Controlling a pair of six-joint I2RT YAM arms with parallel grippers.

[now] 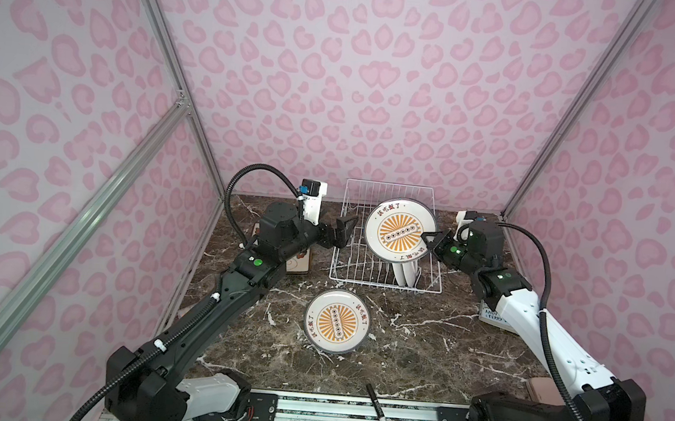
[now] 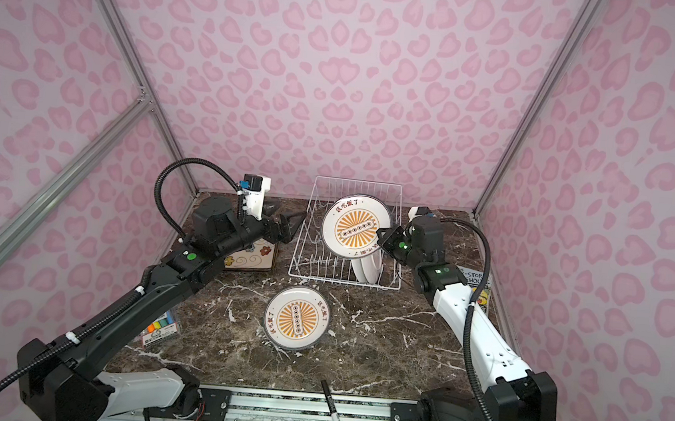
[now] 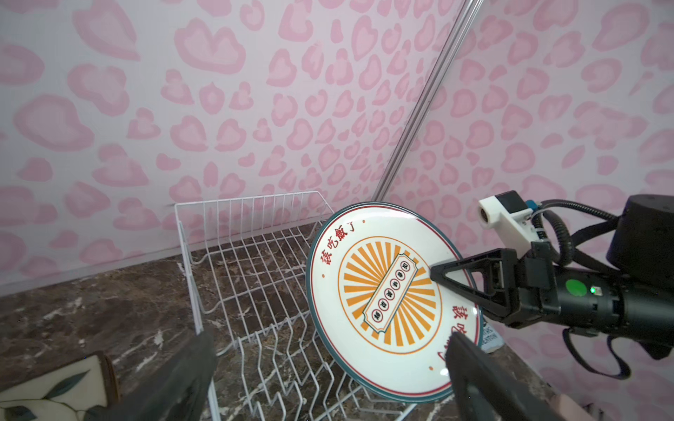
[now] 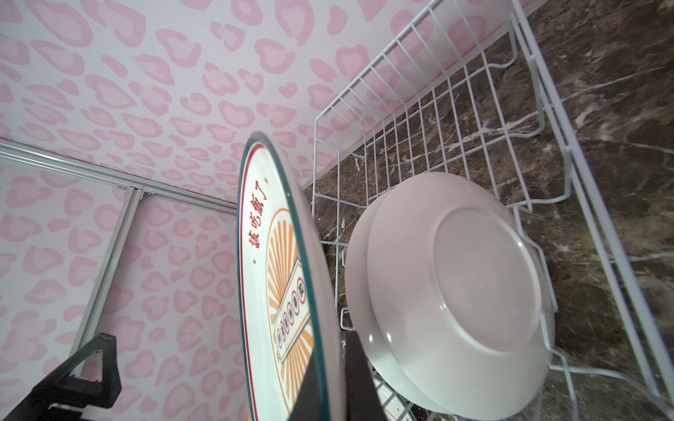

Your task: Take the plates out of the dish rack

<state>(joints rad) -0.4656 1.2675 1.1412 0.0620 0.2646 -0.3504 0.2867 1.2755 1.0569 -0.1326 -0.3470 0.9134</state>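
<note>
The white wire dish rack (image 1: 388,184) stands at the back middle of the marble table. My right gripper (image 1: 426,238) is shut on the rim of a round sunburst plate (image 1: 398,233), held upright above the rack; the rim sits between its fingers (image 4: 361,371). Two white plates (image 4: 456,291) stand on edge in the rack's front right part (image 1: 405,271). Another sunburst plate (image 1: 337,322) lies flat in front of the rack. My left gripper (image 1: 344,231) is open just left of the rack, empty, facing the held plate (image 3: 364,291). A square flowered plate (image 2: 250,256) lies under the left arm.
A black marker pen (image 1: 380,415) lies on the front rail. A book (image 1: 493,317) lies under the right arm. A box of coloured markers (image 2: 159,325) sits at the left edge. Pink patterned walls close in the table on three sides.
</note>
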